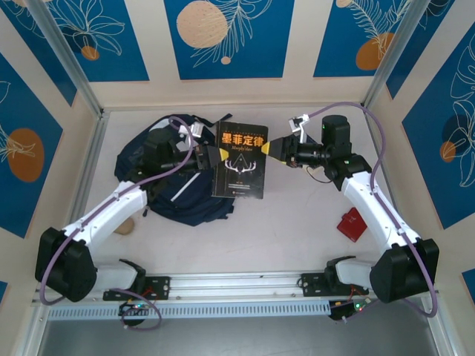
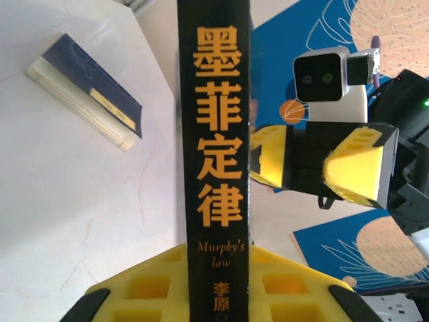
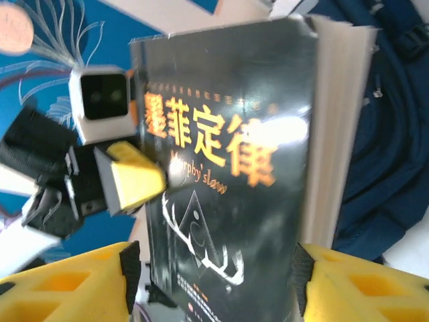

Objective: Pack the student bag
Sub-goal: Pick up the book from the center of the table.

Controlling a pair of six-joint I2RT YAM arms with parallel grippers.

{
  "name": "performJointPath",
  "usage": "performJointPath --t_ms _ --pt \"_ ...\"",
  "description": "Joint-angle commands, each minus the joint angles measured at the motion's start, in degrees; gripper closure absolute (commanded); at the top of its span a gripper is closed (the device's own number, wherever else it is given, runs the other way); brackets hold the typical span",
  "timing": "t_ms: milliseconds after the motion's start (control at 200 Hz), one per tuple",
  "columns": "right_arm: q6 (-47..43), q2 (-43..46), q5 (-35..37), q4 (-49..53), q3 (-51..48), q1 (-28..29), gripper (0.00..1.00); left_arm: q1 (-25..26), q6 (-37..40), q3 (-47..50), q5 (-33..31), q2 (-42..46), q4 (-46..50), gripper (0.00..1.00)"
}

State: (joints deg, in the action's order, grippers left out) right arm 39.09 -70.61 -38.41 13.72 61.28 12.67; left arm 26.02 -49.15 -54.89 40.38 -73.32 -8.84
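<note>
Right now a black book [image 1: 239, 167] hangs cover-up btwn both grippers, blocking the top view of the bag's right side. Bag [image 1: 174, 202] lies left of centre on the table [image 1: 297, 230], partly under the left arm; contents can't be told. Left gripper [image 1: 213, 156] is clamped on the book's spine; right gripper [image 1: 269, 148] has jaws apart round the page edge, not pinching. Elsewhere: navy book [image 2: 87, 100] flat on the table, red item [image 1: 351, 225] far right, tan piece [image 1: 125, 226] near left. Count: 2 books, 1 bag.
</note>
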Motion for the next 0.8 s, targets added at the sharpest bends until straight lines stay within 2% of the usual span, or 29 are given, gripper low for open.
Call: performJointPath --t_ms 0,110,280,390,590,795 --pt "4.5 1.4 9.1 2.1 -1.9 0.2 0.24 -0.4 1.8 -0.5 -7.0 3.7 3.4 1.0" --pt "10.9 2.3 13.2 -1.3 -5.0 1.2 0.13 -0.4 1.0 -0.9 -15.7 4.7 5.6 1.0" --pt "23.7 3.4 15.9 -9.6 -9.5 6.1 0.08 -0.4 -6.6 -1.2 -27.0 4.9 4.1 1.0" --pt "34.6 3.7 18.6 -18.8 -13.7 10.5 0.05 -0.4 -13.5 -1.4 -34.0 4.3 3.5 1.0" --pt "44.6 2.7 25.3 -24.0 -15.4 18.0 0.0 -0.4 -19.6 -3.3 -37.0 1.9 -0.2 1.0" --pt "51.6 -1.1 26.9 -35.1 -16.8 20.8 0.0 -0.4 -25.3 -4.0 -38.8 -0.4 -3.7 1.0"
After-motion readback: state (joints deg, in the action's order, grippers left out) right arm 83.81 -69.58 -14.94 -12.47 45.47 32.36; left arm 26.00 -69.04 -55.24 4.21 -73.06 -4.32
